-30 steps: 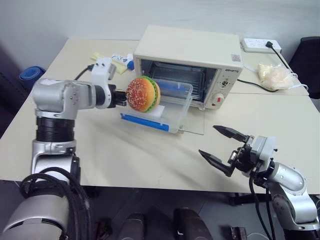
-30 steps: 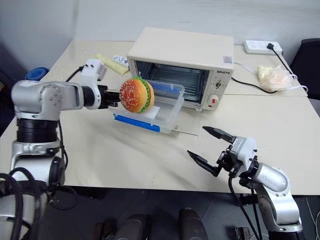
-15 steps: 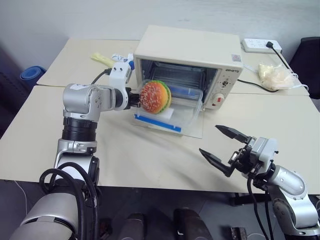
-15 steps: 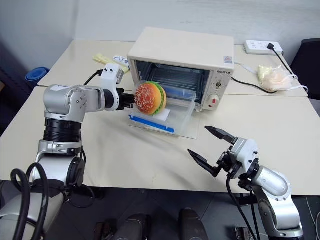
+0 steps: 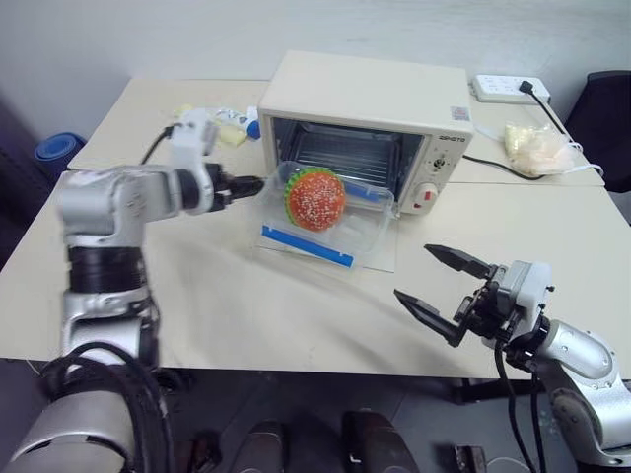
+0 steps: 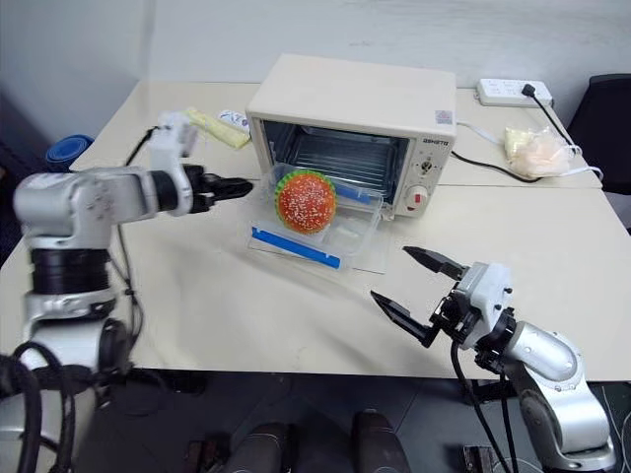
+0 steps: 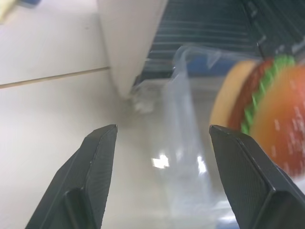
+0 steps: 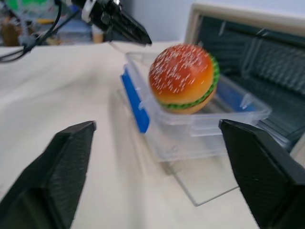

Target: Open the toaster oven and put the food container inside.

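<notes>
The cream-white toaster oven (image 5: 367, 99) stands at the back of the table, its glass door (image 5: 383, 258) folded down flat. The clear food container (image 5: 340, 235) with blue clips lies on that door at the oven's mouth, and the toy hamburger (image 5: 315, 198) sits in it. My left gripper (image 5: 251, 184) is open just left of the container and holds nothing; in the left wrist view its fingers (image 7: 97, 157) stand apart before the container's wall (image 7: 183, 143). My right gripper (image 5: 414, 273) hovers wide open over the table's front right, pointing at the container (image 8: 190, 121).
A white power strip (image 5: 505, 89) and a yellowish plastic bag (image 5: 537, 148) lie at the back right, with a black cable running behind the oven. Small items (image 5: 229, 118) sit left of the oven. Bare tabletop (image 5: 256, 305) stretches in front.
The left gripper carried the tilted container to the oven's mouth, set it flat on the door, opened and drew back left. The right arm stayed put.
</notes>
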